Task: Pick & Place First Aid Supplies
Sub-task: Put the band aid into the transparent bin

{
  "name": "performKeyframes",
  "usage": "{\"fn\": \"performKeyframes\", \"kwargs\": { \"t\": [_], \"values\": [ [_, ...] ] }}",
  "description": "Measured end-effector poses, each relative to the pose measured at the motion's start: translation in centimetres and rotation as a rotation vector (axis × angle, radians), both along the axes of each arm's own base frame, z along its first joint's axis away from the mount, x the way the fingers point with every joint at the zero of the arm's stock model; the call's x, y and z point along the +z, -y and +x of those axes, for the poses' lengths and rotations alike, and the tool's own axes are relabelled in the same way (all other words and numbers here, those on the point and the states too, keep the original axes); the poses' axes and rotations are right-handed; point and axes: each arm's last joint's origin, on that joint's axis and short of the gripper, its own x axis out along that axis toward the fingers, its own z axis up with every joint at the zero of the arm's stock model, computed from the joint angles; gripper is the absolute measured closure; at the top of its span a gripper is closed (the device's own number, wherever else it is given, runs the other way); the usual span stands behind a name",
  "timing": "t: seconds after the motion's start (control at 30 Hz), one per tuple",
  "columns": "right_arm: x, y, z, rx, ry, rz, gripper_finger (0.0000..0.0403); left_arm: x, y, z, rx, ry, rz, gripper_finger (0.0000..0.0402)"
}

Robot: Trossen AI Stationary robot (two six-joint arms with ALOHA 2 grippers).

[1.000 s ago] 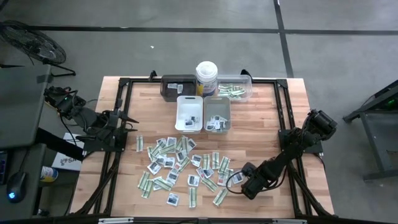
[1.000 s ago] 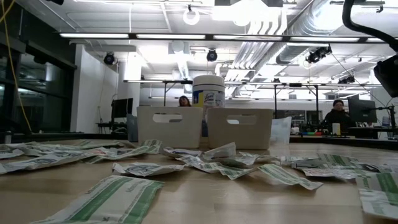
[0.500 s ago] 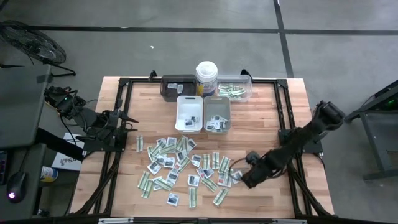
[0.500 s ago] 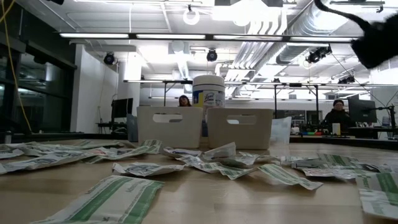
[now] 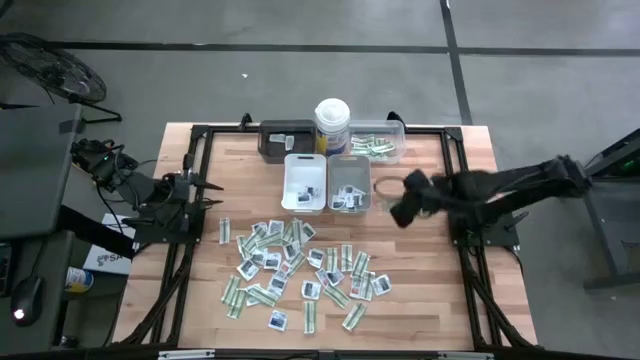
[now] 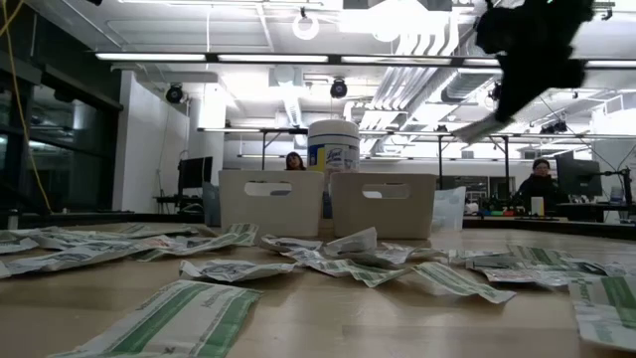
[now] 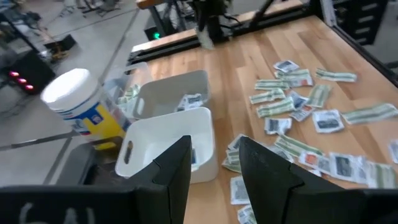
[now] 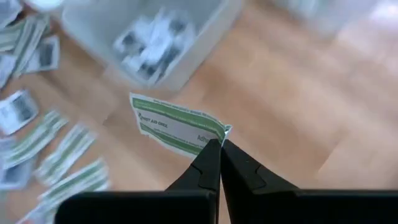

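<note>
Right hand (image 5: 400,213) beside grey tray (image 5: 349,183), packets (image 5: 295,262) scattered

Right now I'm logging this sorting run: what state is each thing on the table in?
Right end effector: shut on green-and-white strip, raised beside the grey tray.
Left end effector: open, empty, at the table's left edge.
Grey tray: holds some sachets.
White tray: holds a few sachets.
Clear tray: holds green strips.
Canister: upright, lid on.
Loose packets: scattered flat on the table.
</note>
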Motion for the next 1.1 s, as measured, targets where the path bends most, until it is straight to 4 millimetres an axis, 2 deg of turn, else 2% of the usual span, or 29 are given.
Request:
{"fn": "performKeyframes", "kwargs": {
  "t": [0.2,0.5,0.63,0.8,0.97,1.1],
  "values": [
    [1.2,5.8,-0.5,0.023,-0.004,-0.132,0.0403,0.4,-0.1,0.1,0.079,0.057,-0.013,0.0269],
    [1.3,15.1,0.3,-0.147,0.19,-0.205,0.0403,0.6,-0.5,0.1,0.194,0.097,0.013,0.0269],
    [-0.2,18.7,1.0,-0.177,0.246,-0.175,0.0403,0.7,-0.5,0.1,0.22,0.111,0.013,0.0269],
    [-3.3,22.3,1.7,-0.21,0.252,-0.11,0.0403,0.9,-0.5,0.2,0.24,0.132,0.013,0.0269],
    [-6.1,24.6,1.8,-0.276,0.233,-0.05,0.0403,0.9,-0.5,0.1,0.242,0.131,0.016,0.0269],
    [-7.3,25.5,1.7,-0.295,0.217,-0.03,0.0403,0.9,-0.6,0.1,0.246,0.133,0.016,0.0269]
  ]
}}
